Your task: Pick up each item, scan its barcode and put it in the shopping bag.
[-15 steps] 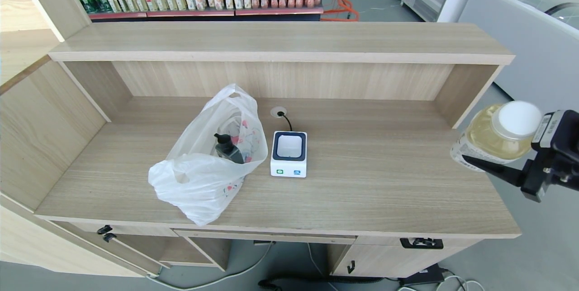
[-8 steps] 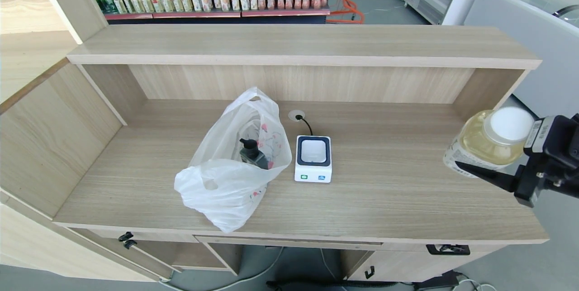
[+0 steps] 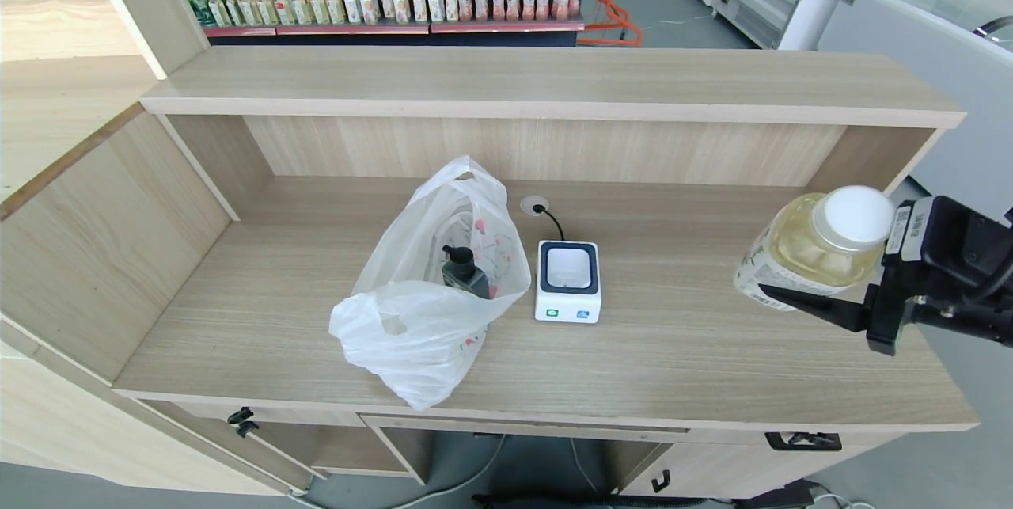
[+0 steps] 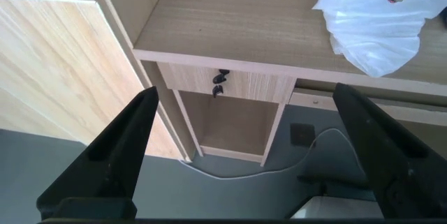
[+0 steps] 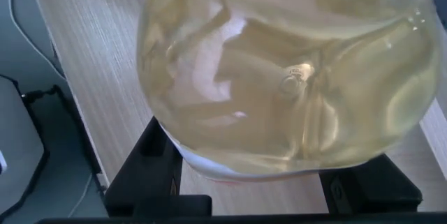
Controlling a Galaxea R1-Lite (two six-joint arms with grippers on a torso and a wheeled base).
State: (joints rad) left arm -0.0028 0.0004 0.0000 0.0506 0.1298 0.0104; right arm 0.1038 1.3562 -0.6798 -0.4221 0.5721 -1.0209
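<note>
My right gripper (image 3: 823,295) is shut on a clear bottle of yellow liquid (image 3: 807,248) with a white cap, held in the air over the counter's right end. Close up, the same bottle (image 5: 286,77) sits between the right gripper's dark fingers (image 5: 150,172). A white plastic shopping bag (image 3: 431,295) lies open near the counter's middle, with a dark pump bottle (image 3: 465,271) inside. The white barcode scanner (image 3: 567,281) stands just right of the bag. My left gripper (image 4: 251,154) hangs open above and out past the counter's front left edge, nothing between its fingers; the bag (image 4: 374,18) lies beyond it.
The wooden counter (image 3: 681,335) has a raised back shelf and side walls. A cable runs from the scanner to a hole in the counter (image 3: 535,205). A drawer with keys (image 4: 220,84) sits under the front edge. Store shelves with bottles stand behind.
The head camera has shifted, so the whole scene slid right. Relative to the counter, the right gripper has carried the bottle left, inward over the right end.
</note>
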